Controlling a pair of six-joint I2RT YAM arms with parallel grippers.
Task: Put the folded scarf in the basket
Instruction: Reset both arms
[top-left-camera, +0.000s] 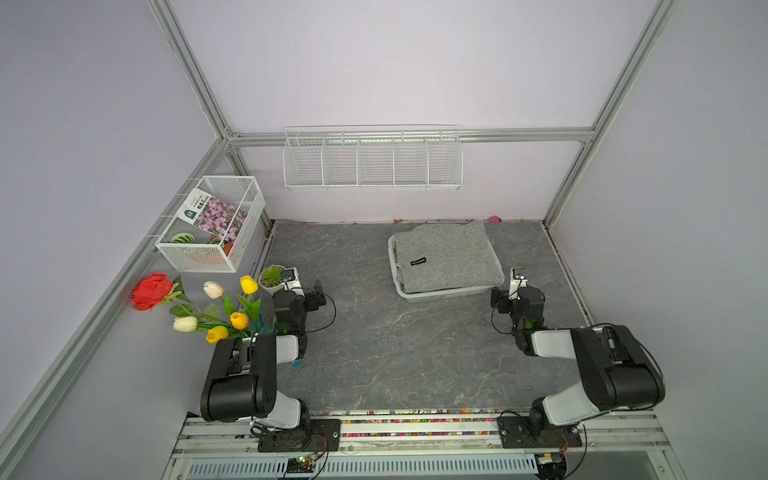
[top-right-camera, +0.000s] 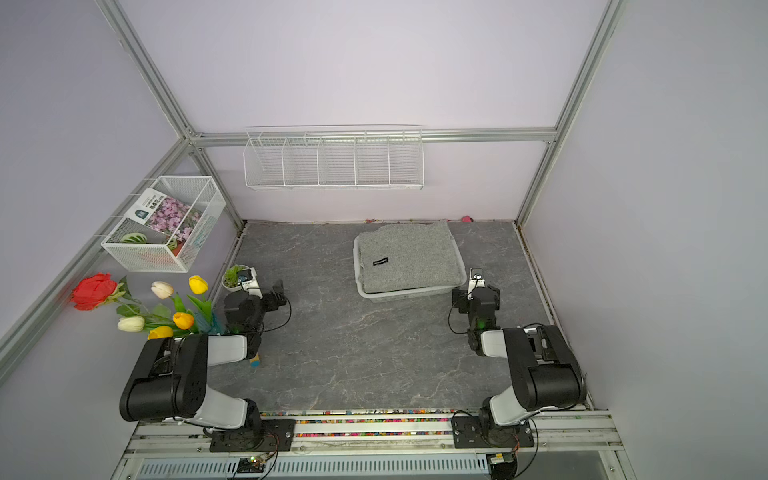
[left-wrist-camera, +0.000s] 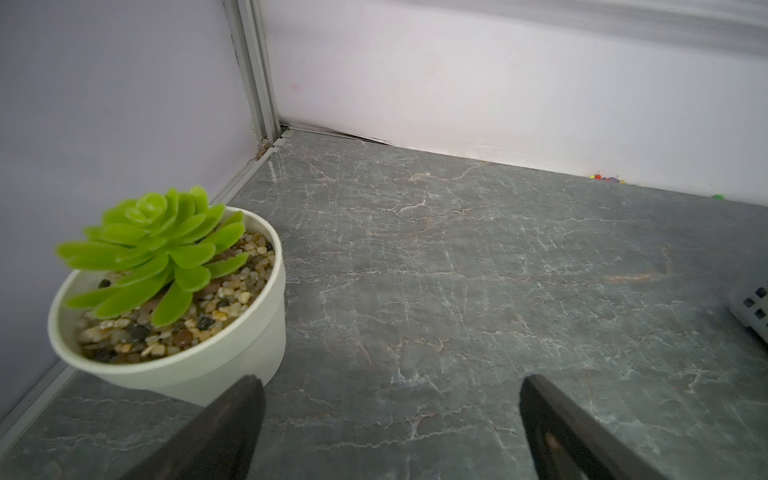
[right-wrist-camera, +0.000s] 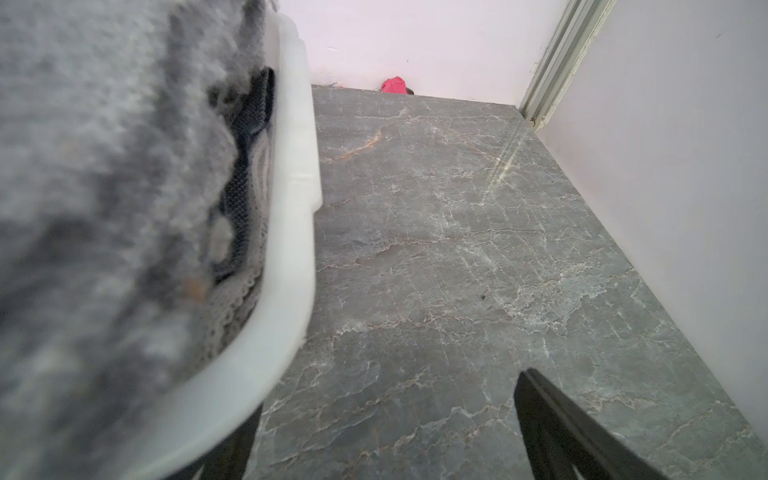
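At the left edge of both top views, a white wire-mesh box (top-left-camera: 210, 224) hangs on the wall above a bunch of artificial flowers (top-left-camera: 239, 320). Just right of them, at mid-height, a small potted succulent (top-left-camera: 272, 277) stands at the left edge of the grey table (top-left-camera: 374, 332). The left gripper (top-left-camera: 316, 291) sits just beside it. In the left wrist view its two dark fingers (left-wrist-camera: 232, 419) stand wide apart at the bottom of the frame. Only bare table shows between them, and they hold nothing. A corner of the basket (left-wrist-camera: 754, 307) shows at that frame's right edge, well apart from this gripper.

Right of centre in both top views, on the upper half of the table, the folded scarf (top-left-camera: 444, 257) lies in the basket. It covers most of it and overhangs the rim on the far side. The right gripper (top-left-camera: 508, 291) is just beside the basket's lower right corner. In the right wrist view the scarf and the white rim fill the left half of the frame. The rim hides one fingertip from sight, and the jaws are spread wide, gripping nothing.
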